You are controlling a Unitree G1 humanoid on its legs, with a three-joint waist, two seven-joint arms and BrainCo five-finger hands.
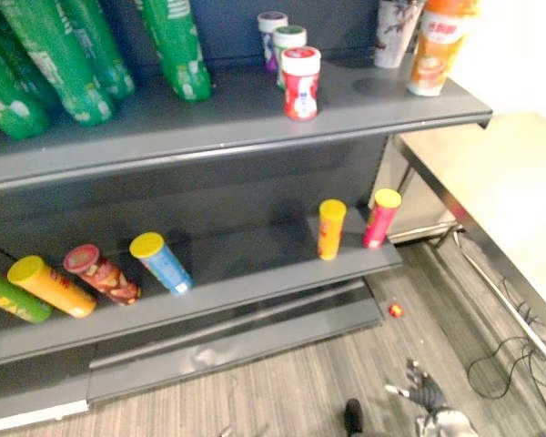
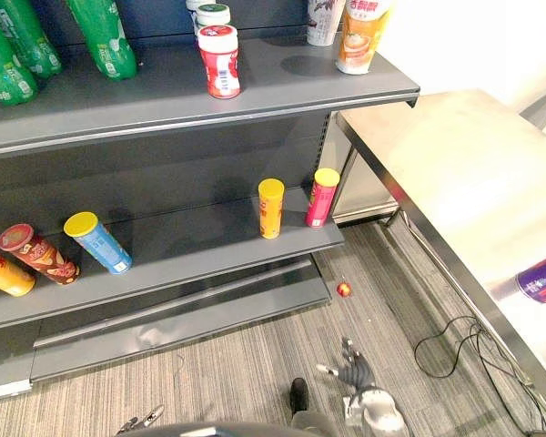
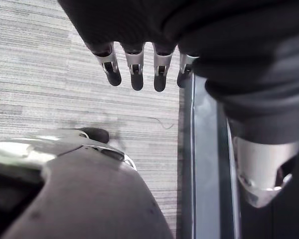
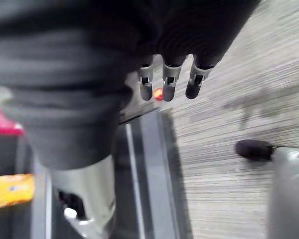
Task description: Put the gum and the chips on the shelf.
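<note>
1. Left eye view: red gum jar upright at front of upper shelf. Yellow chips can and pink chips can upright, near each other, at right end of lower shelf.
2. Right eye view: purple can on steel worktop, well apart from the shelves. Right hand low over carpet.
3. Left wrist view: left hand released, fingers straight, empty, above carpet.
4. Right wrist view: right hand relaxed, grasping nothing.
</note>
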